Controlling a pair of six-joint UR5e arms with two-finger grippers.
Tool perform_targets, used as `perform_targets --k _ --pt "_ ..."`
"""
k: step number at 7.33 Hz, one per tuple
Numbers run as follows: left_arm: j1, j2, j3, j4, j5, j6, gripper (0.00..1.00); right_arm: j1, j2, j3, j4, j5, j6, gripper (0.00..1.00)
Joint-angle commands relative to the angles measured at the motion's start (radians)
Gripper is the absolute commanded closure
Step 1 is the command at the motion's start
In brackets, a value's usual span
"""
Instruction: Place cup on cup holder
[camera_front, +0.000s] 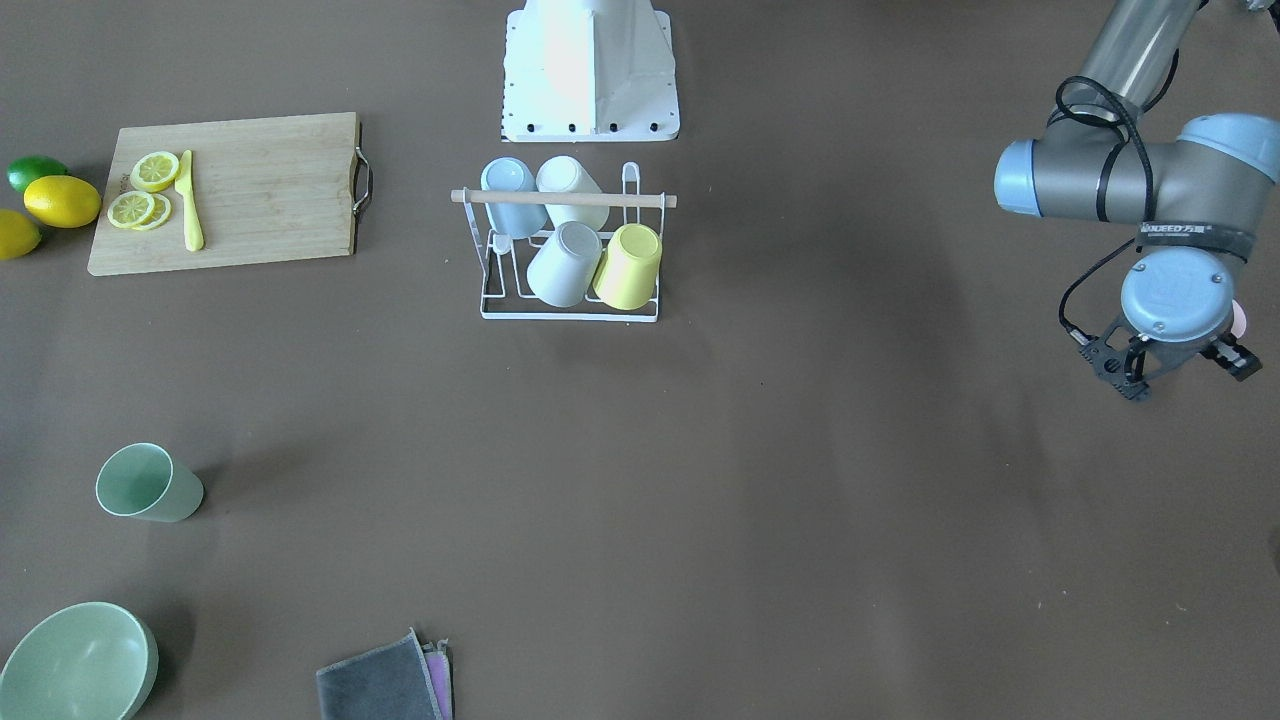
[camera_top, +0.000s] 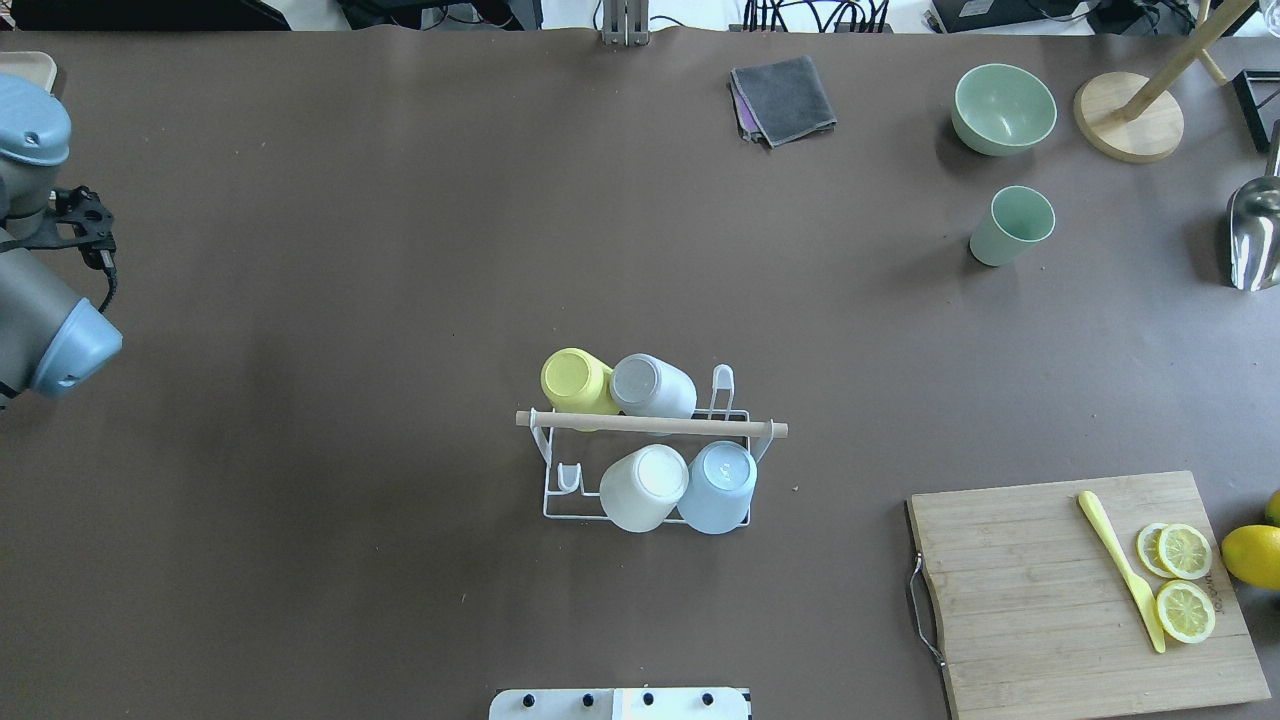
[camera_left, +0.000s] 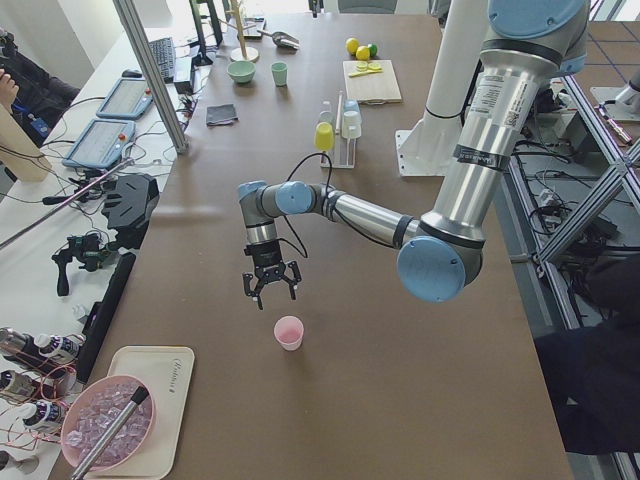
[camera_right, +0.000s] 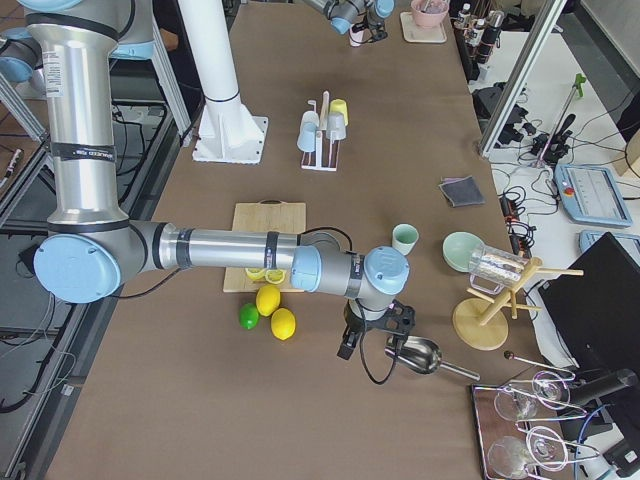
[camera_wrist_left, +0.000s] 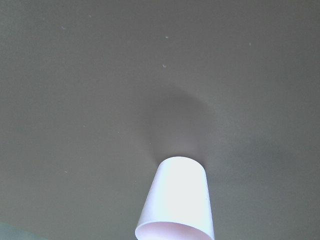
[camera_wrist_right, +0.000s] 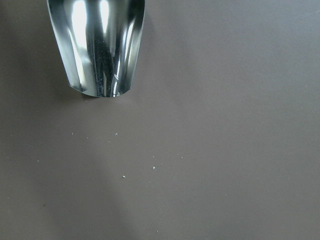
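A small pale pink plastic cup (camera_left: 289, 332) stands upright on the brown counter (camera_left: 400, 380). It is well apart from the white wire cup holder with a wooden rod (camera_top: 650, 424), which carries four pastel cups (camera_top: 650, 385). The left pincer (camera_left: 270, 292) hovers near the pink cup, fingers spread, holding nothing. The right pincer (camera_right: 375, 335) hangs beside a shiny metal scoop (camera_right: 418, 355); it is spread.

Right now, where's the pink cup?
In the exterior left view, the pink cup stands on the table at the robot's left end, just beside the left gripper.
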Motion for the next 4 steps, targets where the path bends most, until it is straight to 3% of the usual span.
perform_targets --k 1,4 --pt "0.082 -0.014 0.065 0.004 0.054 0.034 0.03 0.0 0.0 0.001 0.0 0.0 -0.001 0.0" --pt "0.137 -0.012 0.105 0.029 0.101 0.047 0.03 0.0 0.014 0.013 0.008 -0.005 -0.01 0.0"
